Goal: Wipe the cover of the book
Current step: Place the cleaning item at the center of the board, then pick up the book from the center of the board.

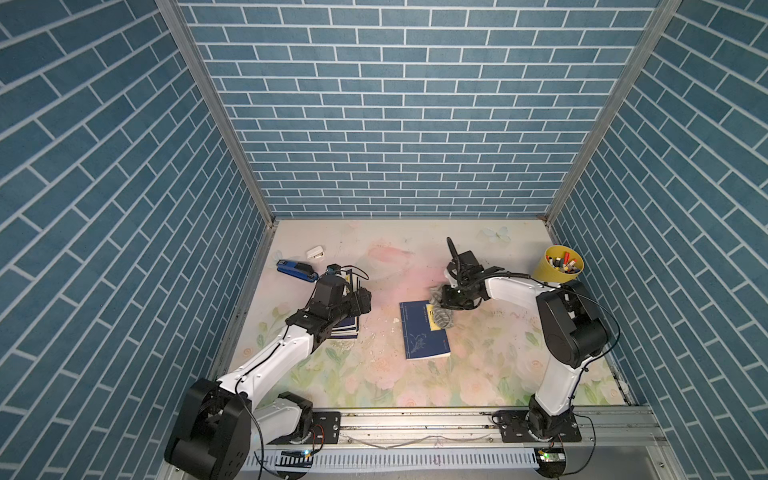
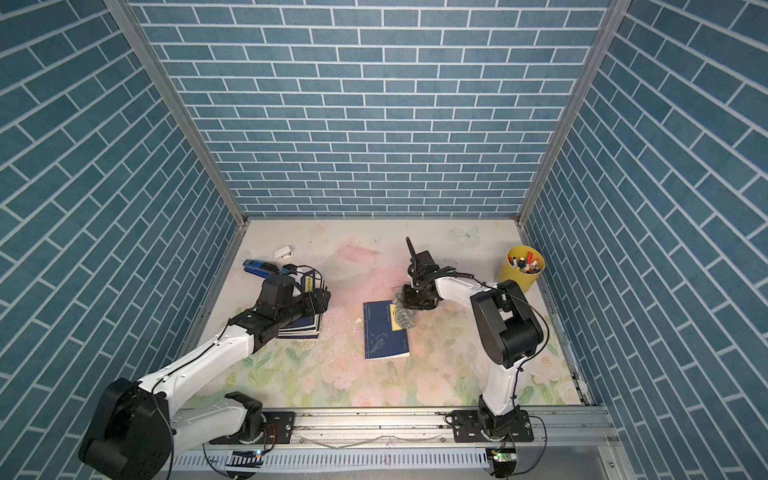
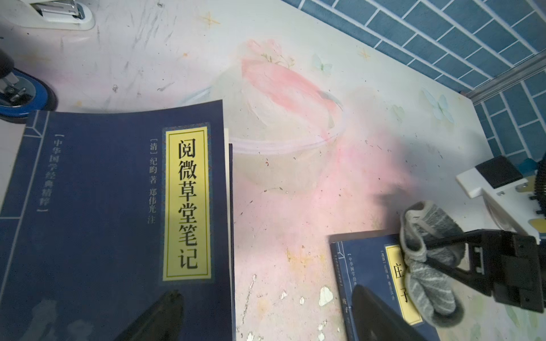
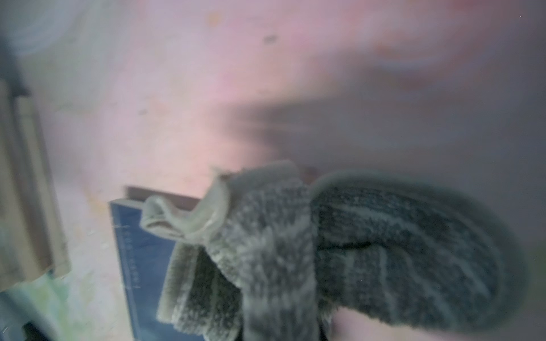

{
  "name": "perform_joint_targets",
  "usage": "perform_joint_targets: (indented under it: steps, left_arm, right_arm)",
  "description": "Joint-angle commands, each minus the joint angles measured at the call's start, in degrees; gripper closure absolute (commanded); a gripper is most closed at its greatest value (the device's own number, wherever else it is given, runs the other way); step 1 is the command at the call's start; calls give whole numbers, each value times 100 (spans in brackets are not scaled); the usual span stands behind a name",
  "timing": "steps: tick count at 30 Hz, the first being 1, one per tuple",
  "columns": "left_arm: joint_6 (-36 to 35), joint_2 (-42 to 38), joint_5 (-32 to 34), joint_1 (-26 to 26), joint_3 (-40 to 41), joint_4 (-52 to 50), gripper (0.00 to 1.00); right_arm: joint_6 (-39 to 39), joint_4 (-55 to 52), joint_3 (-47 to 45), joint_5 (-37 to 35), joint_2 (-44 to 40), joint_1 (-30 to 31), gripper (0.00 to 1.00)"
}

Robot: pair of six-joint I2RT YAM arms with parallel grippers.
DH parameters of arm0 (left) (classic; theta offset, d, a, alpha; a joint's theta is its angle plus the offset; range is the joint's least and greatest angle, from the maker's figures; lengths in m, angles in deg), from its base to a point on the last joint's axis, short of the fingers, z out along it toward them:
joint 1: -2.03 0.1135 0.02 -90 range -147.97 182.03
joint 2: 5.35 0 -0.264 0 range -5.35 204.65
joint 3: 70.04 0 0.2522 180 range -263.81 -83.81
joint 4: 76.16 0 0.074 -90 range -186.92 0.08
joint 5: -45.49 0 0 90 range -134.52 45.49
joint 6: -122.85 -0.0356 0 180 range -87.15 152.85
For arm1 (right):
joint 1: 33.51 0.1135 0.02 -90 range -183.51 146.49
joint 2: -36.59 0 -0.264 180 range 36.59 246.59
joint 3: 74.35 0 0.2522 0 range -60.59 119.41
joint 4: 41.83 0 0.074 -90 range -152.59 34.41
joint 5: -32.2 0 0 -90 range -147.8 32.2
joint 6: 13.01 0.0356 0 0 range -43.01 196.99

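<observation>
As the left wrist view shows, right hand (image 3: 427,251) pinches cloth (image 3: 425,292).

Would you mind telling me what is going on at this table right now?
The right gripper is shut on a grey striped cloth, which lies across the yellow-labelled corner of the blue book mid-table. The left gripper hangs open above a separate stack of books, holding nothing.
</observation>
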Motion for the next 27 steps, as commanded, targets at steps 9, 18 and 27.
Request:
perform_joint_targets:
  steps: [9, 18, 27]
  left_arm:
    - [-117, 156, -42, -15, 77, 251, 6]
    - [-355, 548, 80, -559, -217, 167, 7]
    - [-23, 912, 197, -1013, -210, 106, 9]
  right_arm:
    - [-490, -1745, 335, -2021, -276, -616, 74]
    - [-365, -2068, 439, -2588, -1039, -277, 41]
    - [-321, -2320, 685, -2491, -1423, 681, 26]
